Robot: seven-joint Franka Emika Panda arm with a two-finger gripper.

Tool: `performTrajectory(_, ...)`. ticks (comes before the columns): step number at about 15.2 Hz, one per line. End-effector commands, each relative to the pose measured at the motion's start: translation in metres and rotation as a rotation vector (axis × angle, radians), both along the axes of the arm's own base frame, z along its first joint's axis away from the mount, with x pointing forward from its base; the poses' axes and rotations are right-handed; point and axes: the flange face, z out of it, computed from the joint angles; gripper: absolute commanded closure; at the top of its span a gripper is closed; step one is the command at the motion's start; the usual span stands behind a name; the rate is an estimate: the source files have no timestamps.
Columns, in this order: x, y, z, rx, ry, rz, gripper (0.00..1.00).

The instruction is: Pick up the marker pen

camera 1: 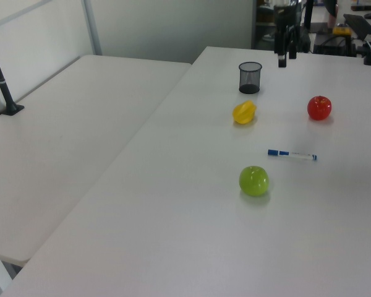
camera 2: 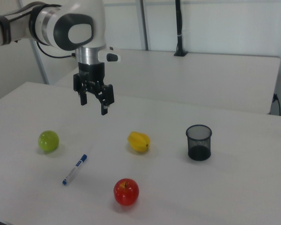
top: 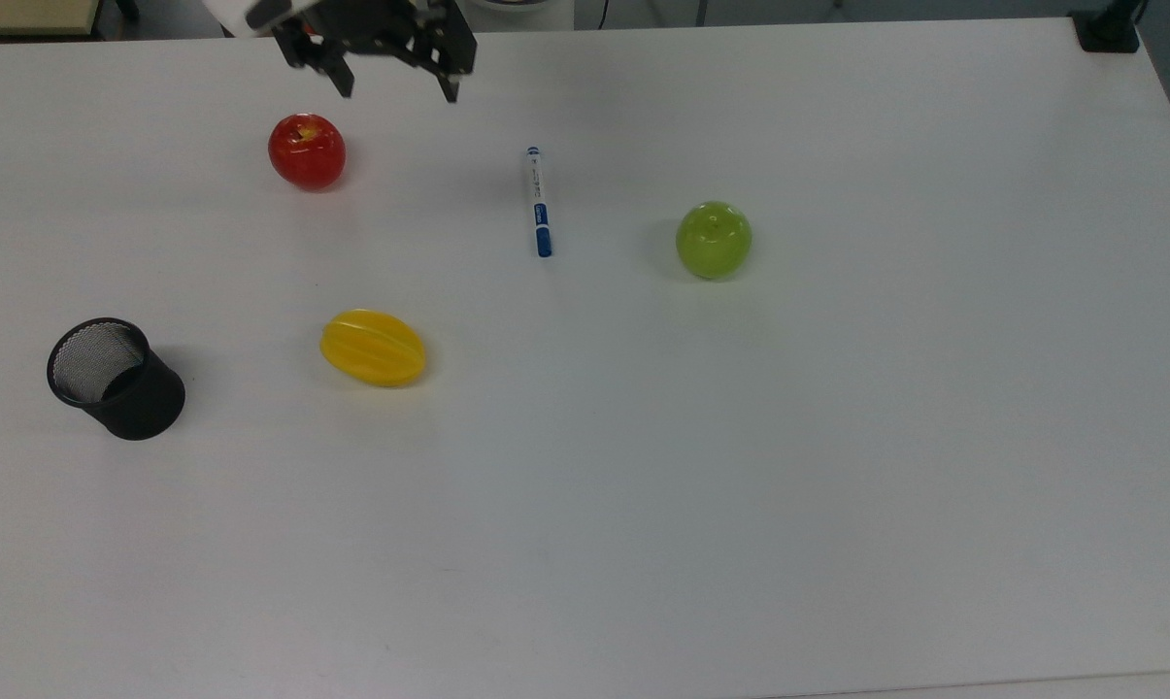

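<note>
The marker pen (top: 538, 202) lies flat on the white table (top: 837, 437), white barrel with a blue cap pointing to the top view's bottom. It lies between the red apple (top: 306, 151) and the green apple (top: 714, 240). The marker pen (camera 1: 291, 155) also shows in the left view, and in the right view the marker pen (camera 2: 75, 169) lies below the arm. My gripper (top: 395, 89) hangs high above the table, open and empty, well to the top view's upper left of the pen. In the right view the gripper (camera 2: 93, 107) hovers above and behind the pen.
A yellow starfruit (top: 373, 348) lies left of centre in the top view. A black mesh cup (top: 115, 378) stands near the top view's left edge. A second white table (camera 1: 62, 142) adjoins on the left view's left, with a black post (camera 1: 3, 83) on it.
</note>
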Motion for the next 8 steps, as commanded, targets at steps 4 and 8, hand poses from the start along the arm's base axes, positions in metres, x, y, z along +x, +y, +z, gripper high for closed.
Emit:
performTrajectory(4, -0.0128, -0.0252, 0.0403, -0.111, -0.021, -0.172, 0.00)
performTrajectory(8, -0.0120, -0.0240, 0.0415, -0.113, -0.025, -0.146, 0.00)
